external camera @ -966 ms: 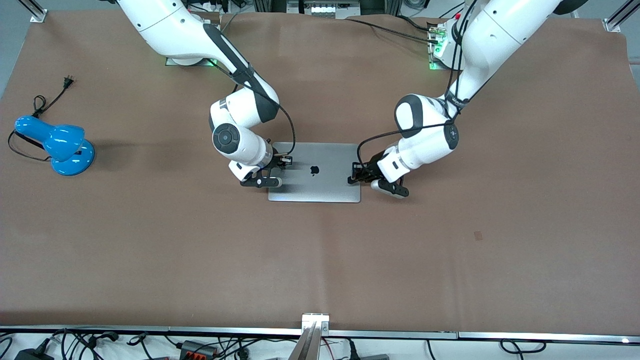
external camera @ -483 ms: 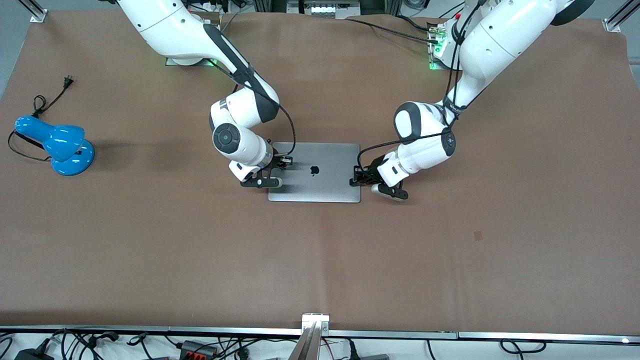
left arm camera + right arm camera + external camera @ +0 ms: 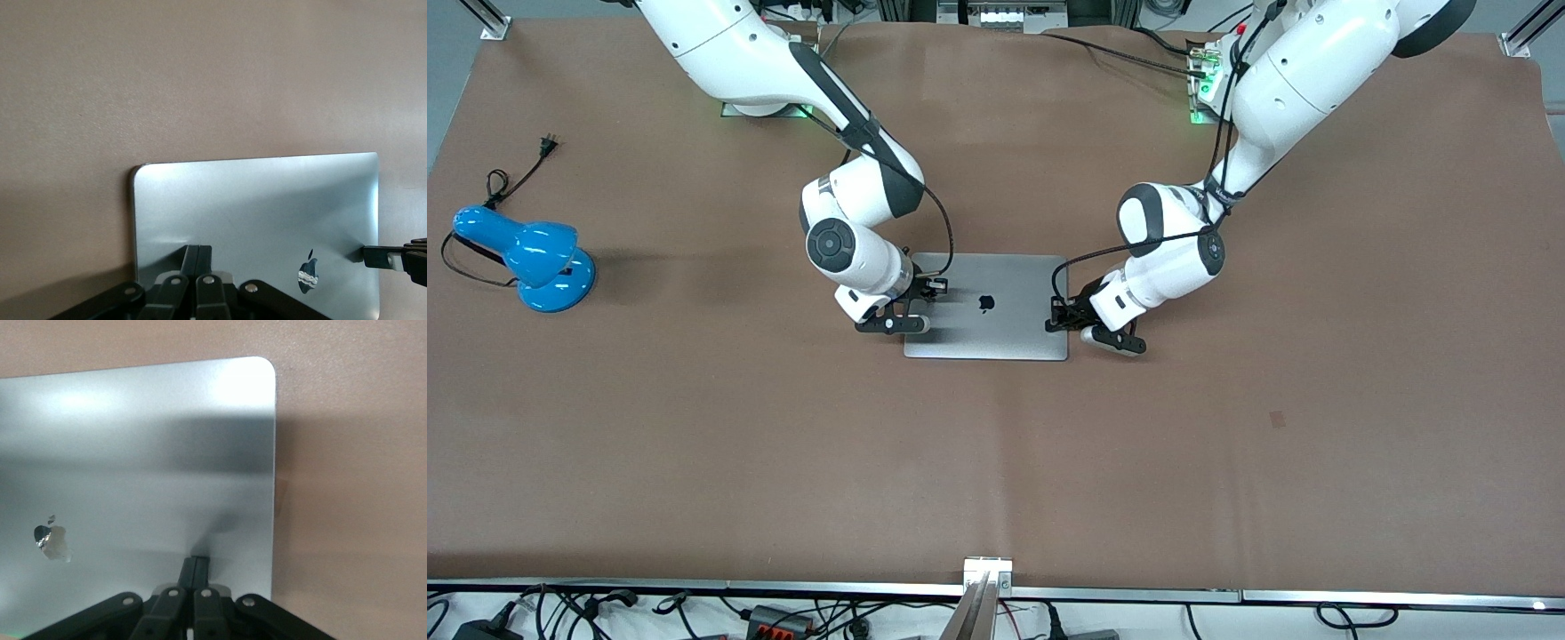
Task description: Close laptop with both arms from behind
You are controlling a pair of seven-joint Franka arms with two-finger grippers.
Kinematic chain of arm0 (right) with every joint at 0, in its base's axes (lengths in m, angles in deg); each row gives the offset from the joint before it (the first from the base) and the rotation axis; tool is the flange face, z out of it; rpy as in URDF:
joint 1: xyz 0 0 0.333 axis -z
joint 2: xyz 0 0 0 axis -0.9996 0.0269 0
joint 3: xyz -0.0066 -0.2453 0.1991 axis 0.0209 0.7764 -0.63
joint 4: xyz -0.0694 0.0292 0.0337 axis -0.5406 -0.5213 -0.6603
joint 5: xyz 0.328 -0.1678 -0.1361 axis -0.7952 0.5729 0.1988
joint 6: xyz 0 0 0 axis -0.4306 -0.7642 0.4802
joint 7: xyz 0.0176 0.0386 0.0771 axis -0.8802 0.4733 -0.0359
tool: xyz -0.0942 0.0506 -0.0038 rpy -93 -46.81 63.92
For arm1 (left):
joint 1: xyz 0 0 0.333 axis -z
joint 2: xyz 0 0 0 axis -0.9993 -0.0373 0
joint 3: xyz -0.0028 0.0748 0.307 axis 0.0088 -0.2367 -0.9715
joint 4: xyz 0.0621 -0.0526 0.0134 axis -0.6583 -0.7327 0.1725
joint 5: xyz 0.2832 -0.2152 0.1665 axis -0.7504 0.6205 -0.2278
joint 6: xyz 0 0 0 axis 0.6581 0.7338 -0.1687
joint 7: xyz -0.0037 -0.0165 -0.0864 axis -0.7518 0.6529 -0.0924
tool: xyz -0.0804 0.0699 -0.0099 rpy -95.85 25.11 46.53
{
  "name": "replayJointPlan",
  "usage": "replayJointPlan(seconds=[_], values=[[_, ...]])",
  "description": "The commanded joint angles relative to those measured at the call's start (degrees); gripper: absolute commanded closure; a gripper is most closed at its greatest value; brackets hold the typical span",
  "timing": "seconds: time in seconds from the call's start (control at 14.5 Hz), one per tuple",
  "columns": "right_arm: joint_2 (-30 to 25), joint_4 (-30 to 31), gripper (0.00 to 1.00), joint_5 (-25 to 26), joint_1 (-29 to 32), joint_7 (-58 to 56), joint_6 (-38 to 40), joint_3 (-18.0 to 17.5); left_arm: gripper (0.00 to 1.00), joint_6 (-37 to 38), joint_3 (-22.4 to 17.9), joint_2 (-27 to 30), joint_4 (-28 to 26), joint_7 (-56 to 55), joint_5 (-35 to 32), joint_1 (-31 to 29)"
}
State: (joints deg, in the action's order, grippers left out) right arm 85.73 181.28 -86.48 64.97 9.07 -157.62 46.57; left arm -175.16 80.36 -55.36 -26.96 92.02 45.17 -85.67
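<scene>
While both sets of fingers press down on the lid, the scene reads as follows.

Left gripper [image 3: 1060, 314]: clenched with nothing between the fingers, tips resting on the lid at the edge toward the left arm's end of the table.
Right gripper [image 3: 934, 286]: also clenched and empty, tips on the lid near the edge toward the right arm's end.
Laptop [image 3: 996, 324]: lies flat in the middle of the table [image 3: 1227, 462], lid down, logo [image 3: 986, 303] facing up; no keyboard or screen shows in any view.
Lamp [image 3: 534, 258]: blue, well apart from the laptop, near the right arm's end of the table.
Done: the lid looks fully shut, flush with the base as far as the wrist views show.
Left: judging by this, only lifting the fingers off the lid and drawing both arms away.
</scene>
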Motion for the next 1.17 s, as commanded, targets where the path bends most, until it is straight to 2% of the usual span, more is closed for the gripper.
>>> replayJointPlan(seconds=[0.0,0.21,0.34,0.55,0.76,0.9,1.1], values=[[7.42,-3.18,1.00,1.87,0.20,-0.92,-6.53,0.24,0.99,-0.43,-0.48,0.78,0.75,0.70,-1.26,-0.52],[4.71,-3.01,1.00,1.95,0.29,-0.92,-6.01,0.59,0.99,0.62,-0.48,3.95,0.66,1.93,-1.35,-1.83],[2.07,-3.01,1.00,1.95,0.37,-0.65,-3.91,1.12,0.99,5.95,-1.00,6.31,0.83,1.93,-1.70,-2.36],[-4.42,-3.18,1.00,2.22,1.16,-1.53,4.33,4.27,0.99,14.91,-3.02,11.76,0.92,1.93,-4.33,-2.89],[-12.86,-3.79,1.00,2.57,1.51,-2.66,16.27,8.31,0.99,25.72,-3.91,13.80,4.95,1.41,-10.03,-4.73],[-16.30,-8.78,1.00,2.57,1.60,-4.69,28.56,11.74,0.99,31.70,-6.35,15.37,6.80,1.05,-14.86,-4.74],[-18.33,-17.66,1.00,2.66,1.52,-7.76,48.26,17.10,0.99,44.35,-8.56,15.64,13.73,-0.78,-23.91,-4.74]])
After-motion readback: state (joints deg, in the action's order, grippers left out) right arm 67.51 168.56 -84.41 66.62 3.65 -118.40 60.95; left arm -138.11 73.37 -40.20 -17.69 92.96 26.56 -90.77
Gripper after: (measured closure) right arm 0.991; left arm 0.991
